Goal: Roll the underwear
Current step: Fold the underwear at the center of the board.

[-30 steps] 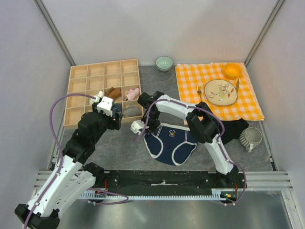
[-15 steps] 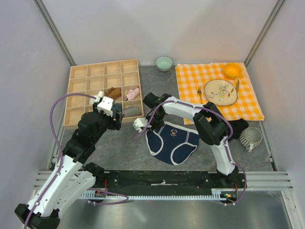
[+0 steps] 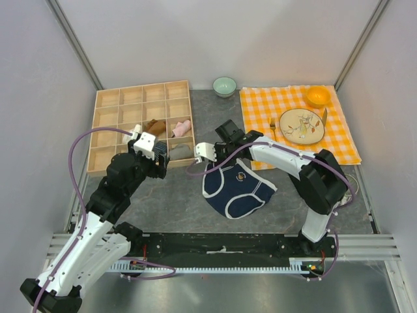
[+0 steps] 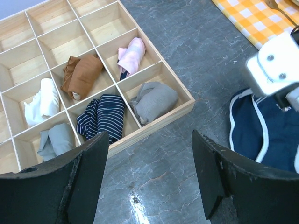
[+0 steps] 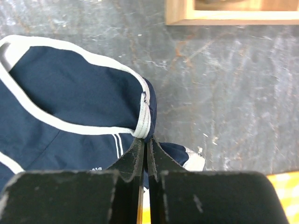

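Three pale walls (image 3: pixel 228 39) enclose a mottled grey desk (image 3: pixel 169 202). Right gripper (image 5: pixel 145 140) jaws clamp the navy underwear (image 3: pixel 238 189) at its white trim; left gripper (image 4: pixel 150 154) jaws gape empty.

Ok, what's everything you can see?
underwear: one, navy with white trim, middle of the table
wooden tray: one, pale wood, back left
rolled clothes: six, white, brown, pink, striped, two grey, in the tray's compartments
checked cloth: one, orange and white, back right
plate: one, cream, on the cloth
orange bowl: one, orange, cloth's far corner
green bowl: one, pale green, back middle
left gripper: one, black, open beside tray
right gripper: one, black, shut on underwear's edge
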`<state>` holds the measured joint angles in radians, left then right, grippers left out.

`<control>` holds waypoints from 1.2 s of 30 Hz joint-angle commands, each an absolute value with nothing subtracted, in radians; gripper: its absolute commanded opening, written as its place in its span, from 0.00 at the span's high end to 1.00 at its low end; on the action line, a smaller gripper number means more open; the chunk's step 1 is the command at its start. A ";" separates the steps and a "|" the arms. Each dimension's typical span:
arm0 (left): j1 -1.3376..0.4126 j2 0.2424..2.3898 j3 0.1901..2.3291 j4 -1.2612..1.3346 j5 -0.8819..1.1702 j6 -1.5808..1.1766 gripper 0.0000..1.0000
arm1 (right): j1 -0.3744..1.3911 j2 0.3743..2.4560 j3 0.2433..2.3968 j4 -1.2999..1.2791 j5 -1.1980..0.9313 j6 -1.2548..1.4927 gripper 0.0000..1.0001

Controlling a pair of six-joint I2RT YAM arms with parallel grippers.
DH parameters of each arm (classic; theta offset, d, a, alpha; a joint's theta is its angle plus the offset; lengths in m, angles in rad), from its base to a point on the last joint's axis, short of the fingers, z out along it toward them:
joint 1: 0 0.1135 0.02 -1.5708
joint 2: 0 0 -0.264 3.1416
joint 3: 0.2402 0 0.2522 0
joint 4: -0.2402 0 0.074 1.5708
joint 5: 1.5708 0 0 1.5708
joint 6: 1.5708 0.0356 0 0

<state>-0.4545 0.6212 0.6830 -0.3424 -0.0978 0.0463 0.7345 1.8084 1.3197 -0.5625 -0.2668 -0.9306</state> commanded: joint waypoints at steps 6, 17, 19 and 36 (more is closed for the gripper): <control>-0.449 0.624 0.684 -0.308 -0.081 0.077 0.22 | 0.693 1.661 1.241 -0.483 -0.276 -0.868 0.93; -0.449 0.634 0.684 -0.310 -0.067 0.074 0.22 | 0.673 1.447 0.999 -0.474 -0.337 -0.933 0.92; -0.448 0.635 0.683 -0.310 -0.064 0.075 0.22 | 0.667 1.421 0.965 -0.474 -0.347 -0.962 0.91; -0.449 0.652 0.684 -0.311 -0.055 0.074 0.22 | 0.589 1.312 0.819 -0.514 -0.403 -1.153 0.90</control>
<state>-0.4545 0.6483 0.6811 -0.3424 -0.0727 0.0463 0.6090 1.3544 0.8249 -0.4988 -0.3599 -1.0931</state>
